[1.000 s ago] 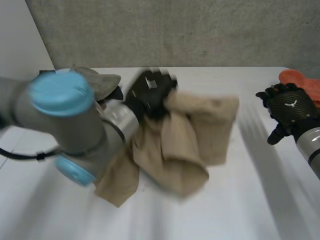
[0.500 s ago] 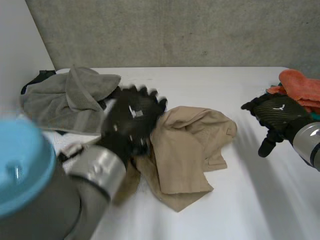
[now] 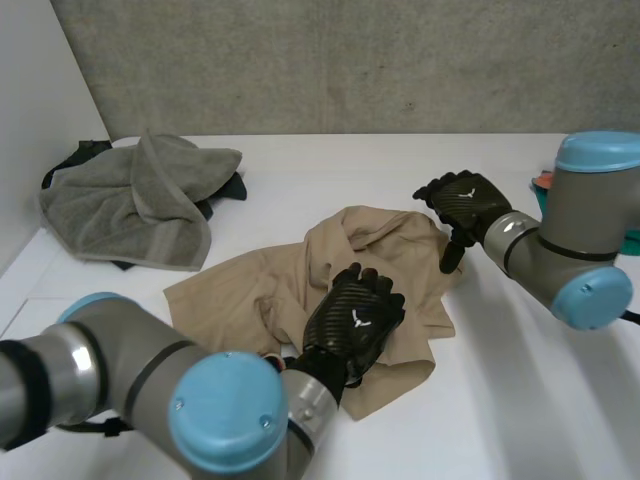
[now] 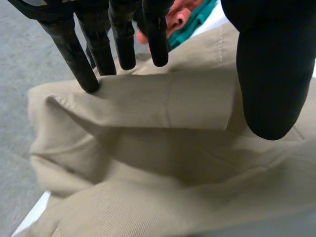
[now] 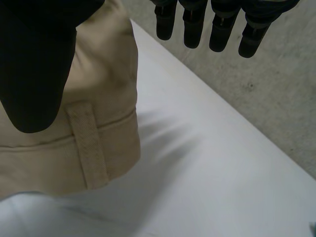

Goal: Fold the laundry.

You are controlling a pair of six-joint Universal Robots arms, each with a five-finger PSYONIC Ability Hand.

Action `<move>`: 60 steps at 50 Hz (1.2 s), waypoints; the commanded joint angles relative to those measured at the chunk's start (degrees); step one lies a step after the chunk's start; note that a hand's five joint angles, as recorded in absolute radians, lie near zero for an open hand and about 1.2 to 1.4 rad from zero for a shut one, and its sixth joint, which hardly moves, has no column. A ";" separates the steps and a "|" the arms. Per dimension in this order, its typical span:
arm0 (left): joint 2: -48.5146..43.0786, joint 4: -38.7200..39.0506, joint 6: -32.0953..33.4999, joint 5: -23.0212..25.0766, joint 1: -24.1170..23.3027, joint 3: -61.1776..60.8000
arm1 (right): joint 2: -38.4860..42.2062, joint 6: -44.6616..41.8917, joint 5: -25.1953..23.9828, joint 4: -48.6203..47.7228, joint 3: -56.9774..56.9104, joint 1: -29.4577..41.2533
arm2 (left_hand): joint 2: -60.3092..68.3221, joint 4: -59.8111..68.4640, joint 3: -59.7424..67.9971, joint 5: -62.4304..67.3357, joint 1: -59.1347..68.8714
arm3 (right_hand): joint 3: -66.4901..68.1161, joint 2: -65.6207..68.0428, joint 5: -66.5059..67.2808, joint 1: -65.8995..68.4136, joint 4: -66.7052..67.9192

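Note:
A tan pair of trousers [image 3: 390,255] lies crumpled in the middle of the white table [image 3: 520,400]. My left hand [image 3: 355,318] rests over its near middle. In the left wrist view the left hand [image 4: 269,64] is open: its fingers [image 4: 79,54] are straight, one tip touching a fold of the tan cloth [image 4: 173,163], the thumb apart. My right hand [image 3: 465,200] hovers at the trousers' far right corner. In its wrist view the right hand [image 5: 34,59] is open, thumb above the waistband [image 5: 98,98] and its belt loop [image 5: 91,148], fingertips over bare table.
A grey towel [image 3: 130,200] lies heaped at the back left over something dark [image 3: 228,188], near the side wall. Orange and teal cloths [image 4: 177,17] sit beyond the left hand's fingertips. My right arm [image 3: 585,230] stands at the table's right side.
My left hand has let go of the trousers, which dropped and spread on the table; it now rests on their near middle. My right hand moved left to the far right corner.

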 commanded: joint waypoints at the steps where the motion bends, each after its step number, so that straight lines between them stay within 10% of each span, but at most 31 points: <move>1: -6.63 0.42 5.72 1.94 1.64 8.29 | 10.75 -0.40 -0.52 5.30 -11.68 0.09 | 57.62 58.27 57.62 58.84 56.95 | 37.71 37.60 36.97 36.71 37.69; 2: -6.63 0.86 5.73 1.85 2.08 8.74 | 11.98 -0.40 -0.95 5.82 -13.78 0.18 | 57.91 58.56 57.91 59.13 57.24 | 67.74 67.63 67.00 66.74 67.72; 13: 1.19 13.87 9.07 5.62 19.30 26.22 | 3.65 2.23 6.94 -13.57 -24.26 0.18 | 57.92 58.57 57.92 59.14 57.24 | 68.04 67.93 67.30 67.04 68.02; 27: 2.86 15.02 5.29 19.34 25.90 39.16 | -11.91 5.75 11.70 -26.34 -14.96 1.67 | 57.92 58.57 57.92 59.14 57.24 | 68.04 67.93 67.30 67.04 68.02; 46: 12.26 14.05 3.53 26.46 28.63 -7.93 | -18.24 -1.01 4.24 -22.47 31.00 0.62 | 57.92 58.57 57.92 59.14 57.24 | 68.04 67.93 67.30 67.04 68.02; 54: 22.79 12.21 4.76 25.85 28.54 -22.54 | -20.26 -2.33 3.35 -21.94 36.73 0.44 | 7.53 8.18 7.53 8.75 6.85 | 68.04 67.93 67.30 67.04 68.02; 60: 33.16 0.90 3.89 25.41 28.89 -22.28 | -22.72 -2.16 3.35 -21.86 39.11 0.70 | -2.93 -2.28 -2.93 -1.71 -3.60 | 68.04 67.93 67.30 67.04 68.02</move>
